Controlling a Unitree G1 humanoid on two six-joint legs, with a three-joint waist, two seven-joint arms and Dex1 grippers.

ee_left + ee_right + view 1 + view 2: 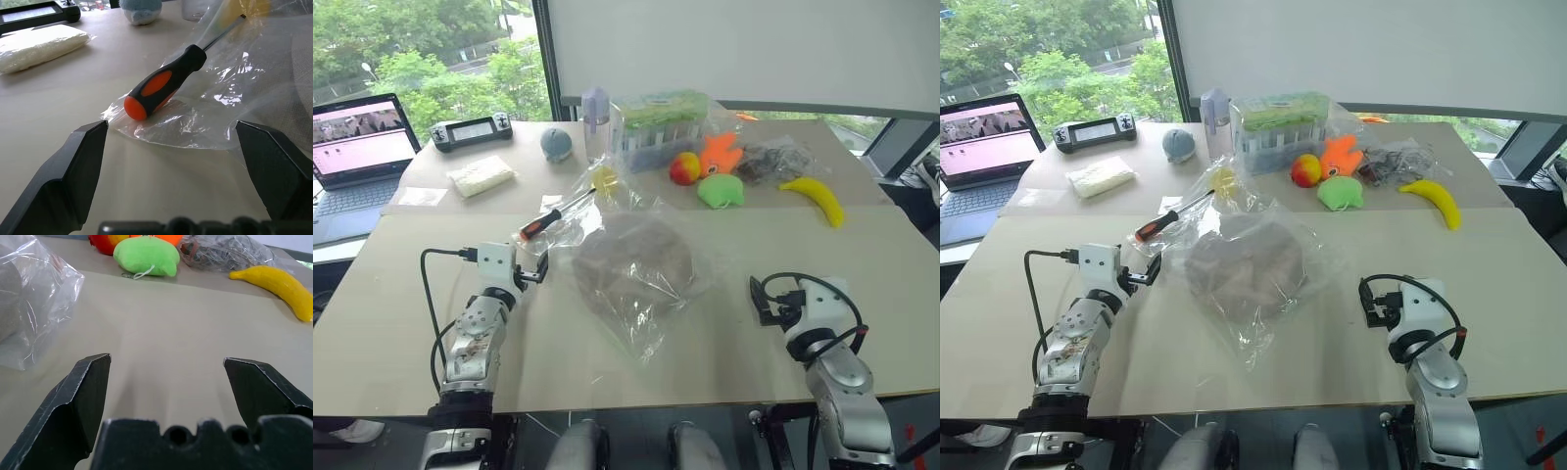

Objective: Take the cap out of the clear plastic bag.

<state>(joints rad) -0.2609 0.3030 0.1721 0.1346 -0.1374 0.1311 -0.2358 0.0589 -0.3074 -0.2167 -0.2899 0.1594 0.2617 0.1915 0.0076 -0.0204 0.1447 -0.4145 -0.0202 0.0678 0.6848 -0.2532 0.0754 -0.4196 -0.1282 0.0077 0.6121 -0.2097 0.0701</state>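
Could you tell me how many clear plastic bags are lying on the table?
2: the large clear plastic bag holding the cap at the table's middle, and a smaller clear bag of dark bits at the back, beside the banana. Others may hide behind the clutter.

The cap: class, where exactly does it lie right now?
In the left eye view the cap lies inside the clear plastic bag at mid-table, between the two open hands, just right of the screwdriver.

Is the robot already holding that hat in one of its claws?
No, the cap lies inside the clear plastic bag on the table, both claws open and empty.
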